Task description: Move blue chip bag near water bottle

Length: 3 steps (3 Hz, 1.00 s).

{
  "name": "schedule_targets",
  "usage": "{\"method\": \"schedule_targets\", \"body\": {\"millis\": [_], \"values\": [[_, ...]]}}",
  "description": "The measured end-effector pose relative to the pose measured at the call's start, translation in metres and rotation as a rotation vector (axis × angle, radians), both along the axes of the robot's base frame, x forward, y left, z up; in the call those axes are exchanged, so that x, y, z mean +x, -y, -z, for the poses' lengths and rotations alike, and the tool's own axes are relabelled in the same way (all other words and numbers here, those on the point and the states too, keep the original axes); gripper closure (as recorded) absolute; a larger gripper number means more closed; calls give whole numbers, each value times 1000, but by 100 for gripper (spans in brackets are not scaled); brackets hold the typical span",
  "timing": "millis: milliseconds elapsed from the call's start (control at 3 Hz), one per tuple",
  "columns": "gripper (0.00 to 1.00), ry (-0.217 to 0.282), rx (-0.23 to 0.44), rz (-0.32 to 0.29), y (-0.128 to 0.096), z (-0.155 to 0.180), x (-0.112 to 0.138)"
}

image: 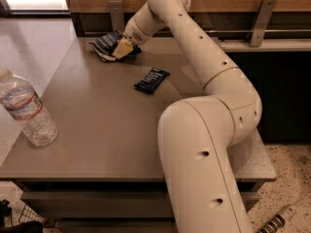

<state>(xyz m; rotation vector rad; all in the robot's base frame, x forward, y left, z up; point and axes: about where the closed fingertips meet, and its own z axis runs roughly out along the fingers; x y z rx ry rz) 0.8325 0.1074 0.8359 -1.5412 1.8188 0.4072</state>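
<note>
The blue chip bag [103, 44], crumpled navy foil with whitish edges, lies at the far left of the grey table [102, 130]. My gripper [122, 48] reaches down from the right onto the bag's right side, and its tan fingers are closing on it. The water bottle [26, 111], clear with a white cap and a red, white and blue label, stands upright near the table's front left edge, far from the bag.
A small flat dark blue bar wrapper [151, 80] lies mid-table to the right of the bag. My arm [204, 144] arcs over the table's right side. A wooden wall with metal brackets [260, 21] runs behind the table.
</note>
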Motion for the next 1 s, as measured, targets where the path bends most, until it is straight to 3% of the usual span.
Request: {"method": "schedule_targets", "body": {"millis": [333,667,1000], "values": [[87,-4,-1,-3,-2,3,0],[100,-8,-2,-6,-4,5,0],[100,-8,-2,-6,-5,5,0]]}}
